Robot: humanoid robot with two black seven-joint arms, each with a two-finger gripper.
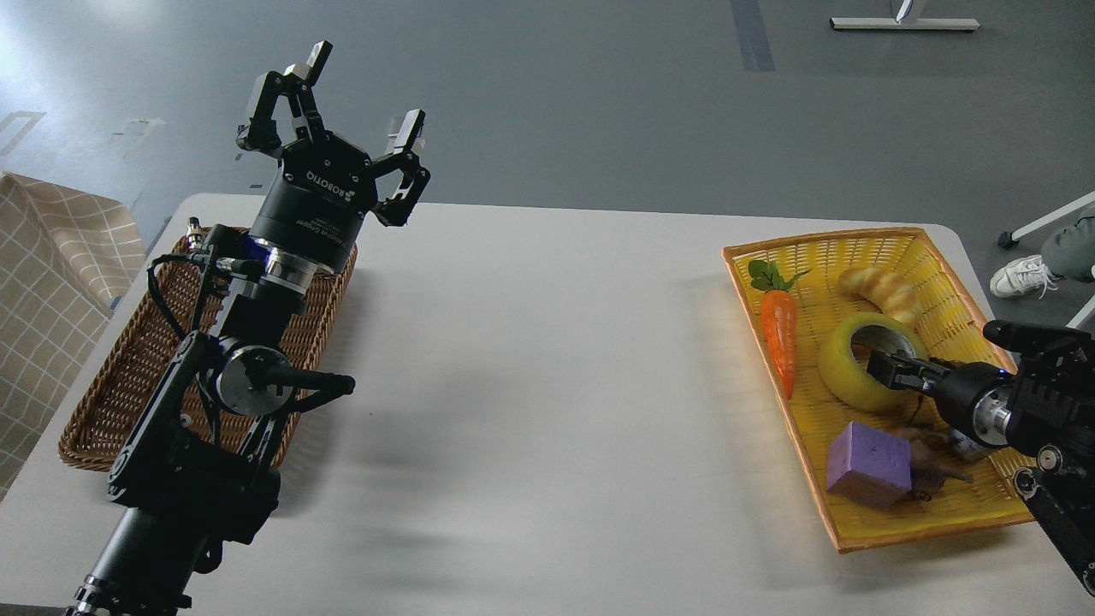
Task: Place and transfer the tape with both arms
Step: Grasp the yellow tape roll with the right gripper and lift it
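Observation:
The tape [843, 376], a yellow translucent roll with a pale core, lies in the yellow basket [821, 235] at the right of the table. My right gripper [885, 368] comes in from the right. Its dark fingers reach into the roll's core and look closed on the roll's near wall. My left gripper [368, 90] is raised at the far left, open and empty, above the far end of a brown wicker basket [111, 385].
The yellow basket also holds a toy carrot [780, 338], a curved bread roll [881, 291], a purple block [868, 464] and a small brown thing. The white table [556, 385] lies between the baskets. A checked cloth [51, 282] hangs at the left edge.

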